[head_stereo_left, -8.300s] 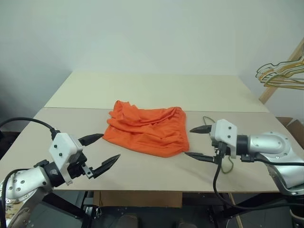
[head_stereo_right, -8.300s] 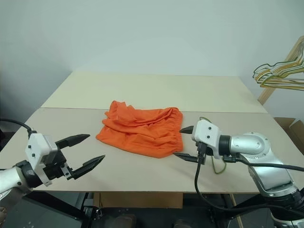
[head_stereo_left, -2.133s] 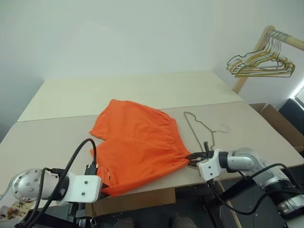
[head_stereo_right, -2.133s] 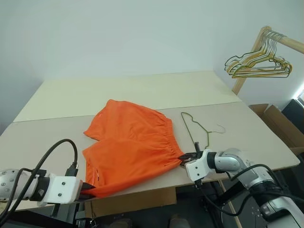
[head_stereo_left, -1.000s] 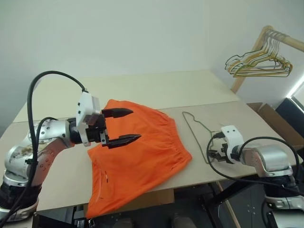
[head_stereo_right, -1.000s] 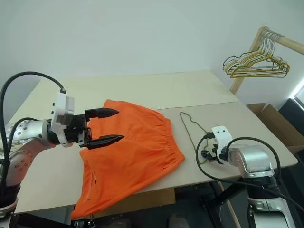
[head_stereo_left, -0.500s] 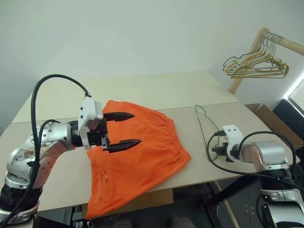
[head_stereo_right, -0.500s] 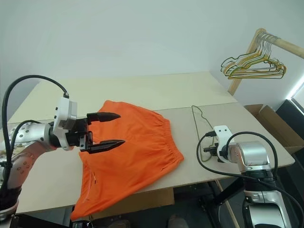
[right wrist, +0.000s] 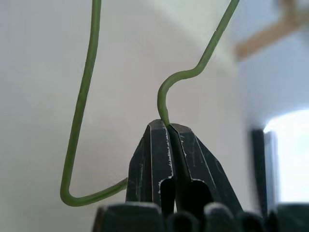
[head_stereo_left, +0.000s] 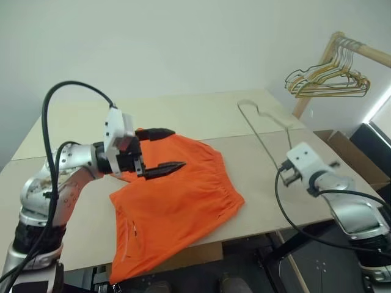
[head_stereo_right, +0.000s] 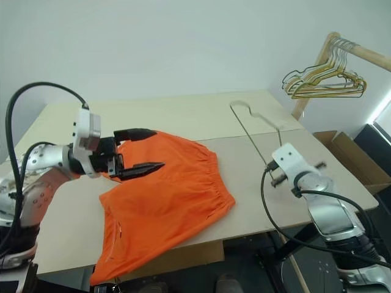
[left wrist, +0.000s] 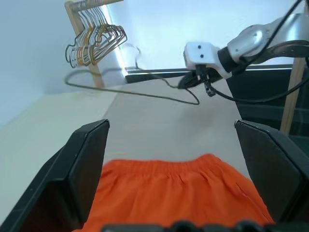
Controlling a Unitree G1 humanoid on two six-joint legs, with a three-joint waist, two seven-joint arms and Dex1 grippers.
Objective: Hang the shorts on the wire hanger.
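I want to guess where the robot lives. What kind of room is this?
Probably a plain workroom or lab: a bare table, a wooden rack of hangers, and a cardboard box on the floor.

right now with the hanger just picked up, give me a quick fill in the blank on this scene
1. The right gripper is shut on the wire hanger, which it holds ____ the table.
2. The shorts are bright ____.
3. The left gripper hovers over the shorts with its fingers ____.
4. The bunch of hangers hangs from a ____ rail.

Missing words: above; orange; open; wooden
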